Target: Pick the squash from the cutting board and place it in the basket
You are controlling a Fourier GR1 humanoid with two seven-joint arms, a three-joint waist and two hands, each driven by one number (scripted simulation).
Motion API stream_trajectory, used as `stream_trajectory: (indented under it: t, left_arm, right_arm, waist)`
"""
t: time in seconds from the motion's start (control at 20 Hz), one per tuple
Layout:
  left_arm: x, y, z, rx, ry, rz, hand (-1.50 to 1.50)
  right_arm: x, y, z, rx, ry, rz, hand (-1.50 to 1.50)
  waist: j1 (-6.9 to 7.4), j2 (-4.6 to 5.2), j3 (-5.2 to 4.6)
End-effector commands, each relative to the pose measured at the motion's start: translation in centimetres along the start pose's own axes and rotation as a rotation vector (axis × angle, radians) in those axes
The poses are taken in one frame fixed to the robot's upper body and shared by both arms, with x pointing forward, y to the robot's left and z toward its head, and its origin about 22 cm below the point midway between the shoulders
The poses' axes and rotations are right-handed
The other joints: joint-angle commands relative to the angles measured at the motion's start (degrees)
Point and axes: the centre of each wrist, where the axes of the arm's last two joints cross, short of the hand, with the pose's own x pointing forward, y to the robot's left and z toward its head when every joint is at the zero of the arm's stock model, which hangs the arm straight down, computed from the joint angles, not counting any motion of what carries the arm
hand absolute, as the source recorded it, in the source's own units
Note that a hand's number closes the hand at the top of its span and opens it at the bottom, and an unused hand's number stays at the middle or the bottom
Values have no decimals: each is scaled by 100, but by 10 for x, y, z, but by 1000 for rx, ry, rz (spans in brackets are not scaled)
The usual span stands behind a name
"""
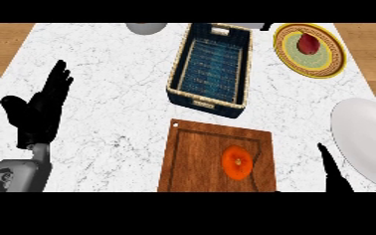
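Counter (110,79): white marble with grey veining, the bearer of everything listed; wooden floor shows past its left and right edges.

Cutting board (198,164): dark reddish-brown wood with a routed groove inside its border and a small hole at its far-left corner. It lies directly in front of the basket, near the counter's front edge. No maker's mark can be seen.

Basket (209,102): long, rectangular, woven, with a pale braided rim, dark blue walls and a blue slatted floor. It serves as landmark for the rest. A small pale patch shows at its far end; what it is, and any writing there, cannot be made out.

White plate (356,134): plain, to the basket's right and nearer the front, cut off by the view's right edge.

Patterned plate (327,55): yellow rim with a reddish ring and a pale green centre, right of the basket's far end. A small dark red fruit (308,43) rests on it.

Left hand (40,107): black, well left of the basket, fingers straight and spread upward, holding nothing.

Right hand (330,172): only a dark finger shows, front-right of the basket beside the board's right edge; its state cannot be told.

Grey object (145,28): rounded, left of the basket's far end, mostly out of view.

Squash (238,162): orange, round, ribbed, lying on the cutting board's right half, apart from both hands.
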Motion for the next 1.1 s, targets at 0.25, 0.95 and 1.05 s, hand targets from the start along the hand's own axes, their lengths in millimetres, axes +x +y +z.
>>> stream_trajectory:
  t: [0.25,0.95,1.05]
  left_arm:
    - [2,9,1,-5,-1,1,0]
    - [5,-4,-11,-9,3,20,0]
    - [-10,-11,-3,-2,1,18,0]
  right_arm:
    - [87,-58,69,26,82,31,-150]
    - [100,21,67,-5,-1,-47,-150]
    - [92,31,69,-35,-15,-31,-150]
  waist:
    - [55,-10,69]
    - [43,-3,92]
    - [36,-4,91]
